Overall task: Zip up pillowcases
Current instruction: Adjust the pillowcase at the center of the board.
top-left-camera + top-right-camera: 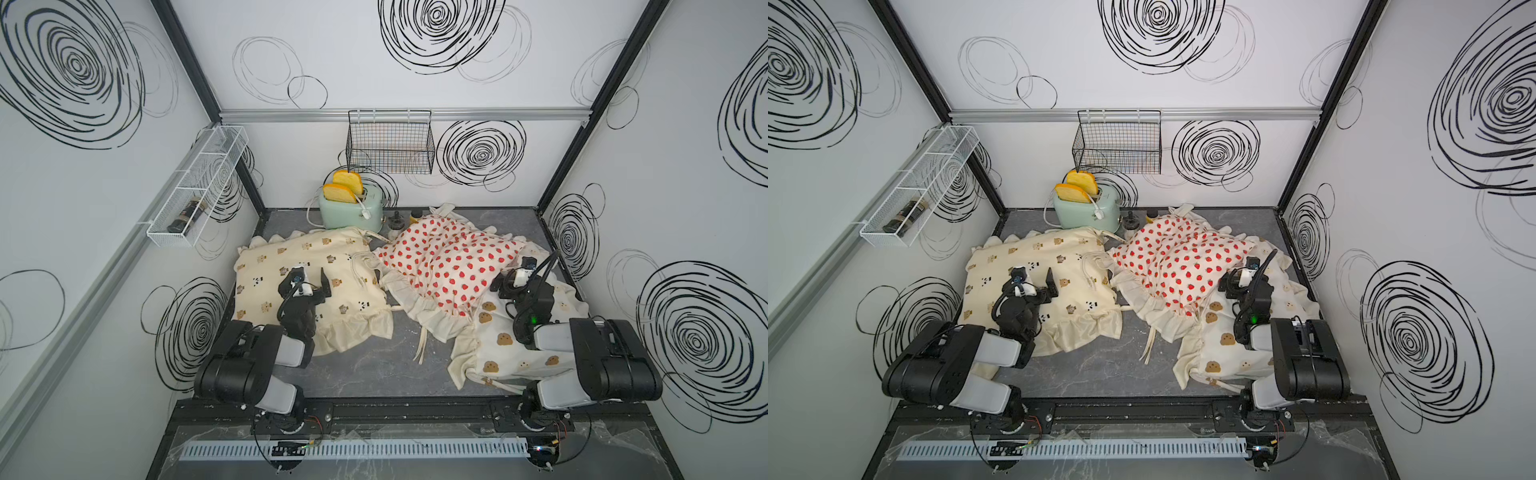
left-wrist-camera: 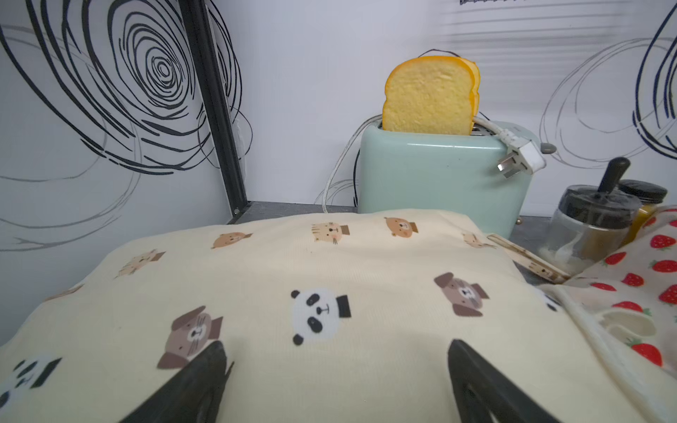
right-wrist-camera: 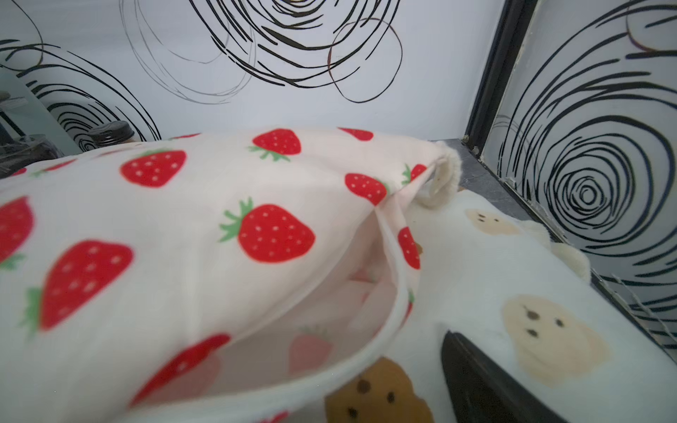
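left jaws apart over panda-print pillowcase (image 1: 266, 259) | right jaws apart beside strawberry pillowcase (image 1: 449, 257), opening gaping, lying on bear-face pillowcase (image 1: 511, 351)

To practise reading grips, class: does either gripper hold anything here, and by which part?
Nothing is held. The left gripper stands open over the bear-and-panda pillowcase; the right gripper is open by the strawberry pillowcase.

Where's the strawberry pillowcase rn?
In both top views the strawberry pillowcase lies centre-right on the table, just right of the cream animal-print pillowcase, its edge overlapping the bear-face pillowcase on the robot's right.
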